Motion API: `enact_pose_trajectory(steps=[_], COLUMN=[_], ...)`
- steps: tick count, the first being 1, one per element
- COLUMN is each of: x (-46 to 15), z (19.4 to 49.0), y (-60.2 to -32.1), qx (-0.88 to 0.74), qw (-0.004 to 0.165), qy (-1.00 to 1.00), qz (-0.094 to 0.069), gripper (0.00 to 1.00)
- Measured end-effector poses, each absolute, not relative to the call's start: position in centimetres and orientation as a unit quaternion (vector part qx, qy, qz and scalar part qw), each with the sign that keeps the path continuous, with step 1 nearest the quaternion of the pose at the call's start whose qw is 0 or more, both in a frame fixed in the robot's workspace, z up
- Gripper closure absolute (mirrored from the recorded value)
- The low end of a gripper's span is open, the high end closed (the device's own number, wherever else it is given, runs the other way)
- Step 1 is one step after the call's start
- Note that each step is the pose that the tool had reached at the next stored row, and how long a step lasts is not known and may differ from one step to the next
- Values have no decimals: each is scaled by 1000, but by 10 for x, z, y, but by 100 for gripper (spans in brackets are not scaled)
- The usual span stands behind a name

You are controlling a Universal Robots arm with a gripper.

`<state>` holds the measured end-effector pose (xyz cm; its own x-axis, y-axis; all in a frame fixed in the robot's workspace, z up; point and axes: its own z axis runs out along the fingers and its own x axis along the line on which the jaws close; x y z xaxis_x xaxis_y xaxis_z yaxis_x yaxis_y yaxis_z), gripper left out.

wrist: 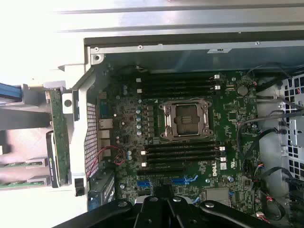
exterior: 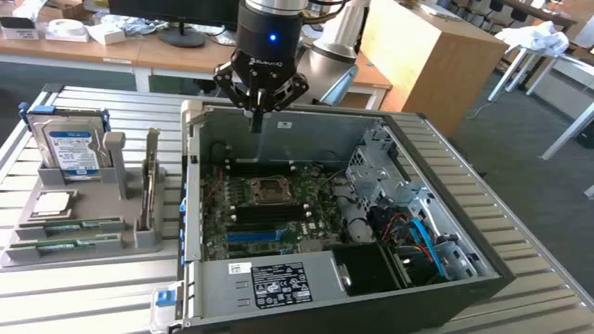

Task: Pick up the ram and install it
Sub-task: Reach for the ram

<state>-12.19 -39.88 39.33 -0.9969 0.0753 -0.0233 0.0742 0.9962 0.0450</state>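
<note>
Gripper [exterior: 257, 124], pinched closed, hangs over case [exterior: 278, 139]; ram [exterior: 69, 245] half-hidden in holder [exterior: 149, 238].

Showing a black gripper [exterior: 257, 124] carrying a glowing blue light, white lettering and jointed black linkages, joining a silver-grey arm [exterior: 336, 38].

- The case [exterior: 307, 142] is open on top; the gripper [exterior: 257, 126] has open air down to the green board [wrist: 228, 118].
- Wires [exterior: 422, 233] and a metal cage [exterior: 371, 156] crowd the exterior view's right.
</note>
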Motion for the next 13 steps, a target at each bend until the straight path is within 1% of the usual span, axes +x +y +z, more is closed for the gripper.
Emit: enact_pose_trajectory(steps=[13], x=[-125], z=[393], y=[-398], qx=[37], qw=[12], qy=[999], qz=[22], gripper=[90])
